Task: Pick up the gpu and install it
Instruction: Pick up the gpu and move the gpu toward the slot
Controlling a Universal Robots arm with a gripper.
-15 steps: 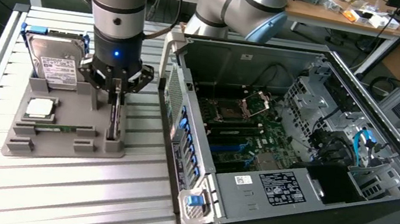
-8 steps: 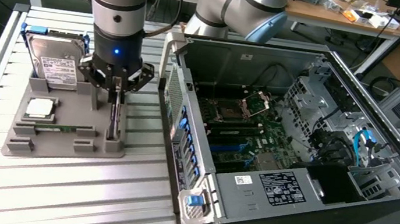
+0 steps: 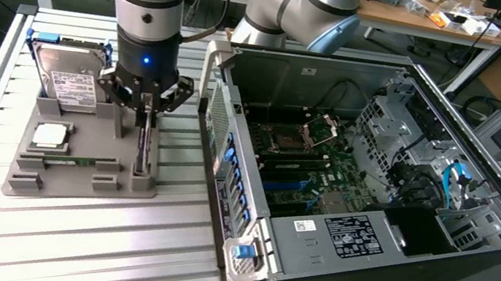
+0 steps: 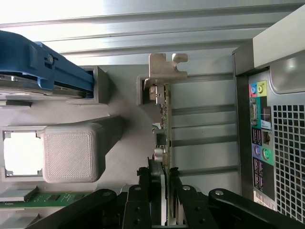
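The gpu (image 3: 143,146) is a thin dark card standing on edge in a slot of the grey holder (image 3: 76,188) on the slatted table. In the wrist view the gpu (image 4: 165,119) runs away from the camera, and its silvery bracket (image 4: 166,67) sits at the far end. My gripper (image 3: 145,112) hangs straight down over the card from the arm above. Its black fingers (image 4: 145,191) press against both faces of the card's near end, so the gripper (image 4: 163,180) is shut on it. The card still rests in the holder.
On the holder also sit a hard drive in a blue frame (image 3: 67,81), a square chip (image 3: 50,134) and a green memory stick (image 3: 80,160). The open computer case (image 3: 225,181) lies close at the exterior view's right, motherboard (image 3: 302,162) exposed.
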